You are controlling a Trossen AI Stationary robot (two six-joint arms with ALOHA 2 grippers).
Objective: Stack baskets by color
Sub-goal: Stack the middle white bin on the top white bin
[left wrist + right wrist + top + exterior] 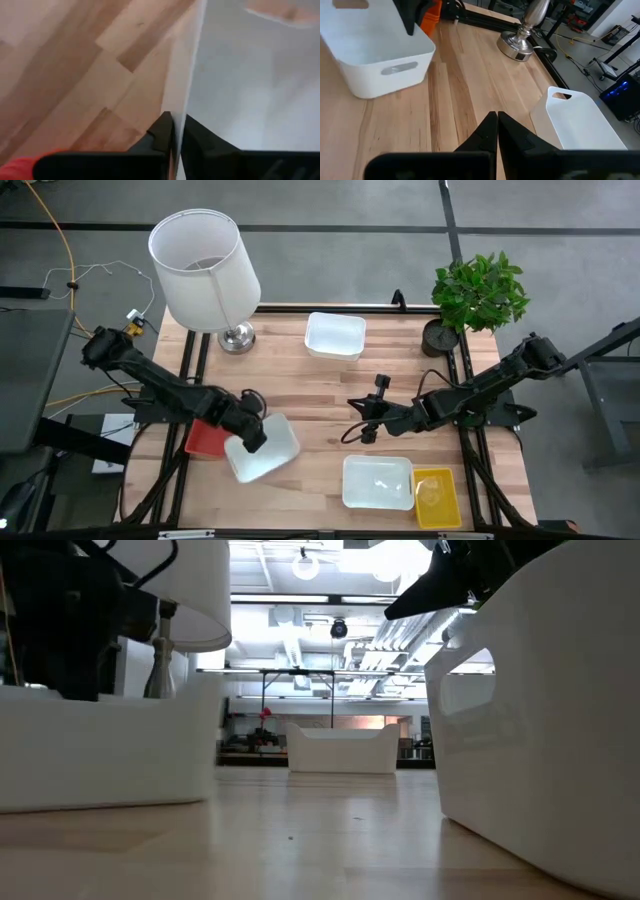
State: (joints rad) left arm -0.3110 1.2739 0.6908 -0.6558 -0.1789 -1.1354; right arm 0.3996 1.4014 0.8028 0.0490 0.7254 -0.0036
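The left gripper (252, 442) is pinching the thin rim of a smooth white basket (270, 450), its fingers (162, 132) closing on either side of the wall, holding it flat on the worktop (320, 395). A red basket (207, 439) is just left of the gripper. The right gripper (362, 432) is hovering closed and empty, with another white basket (378, 482) and a yellow one (437, 496) just beside it.

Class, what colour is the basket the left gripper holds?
White basket, clearest in the high view.
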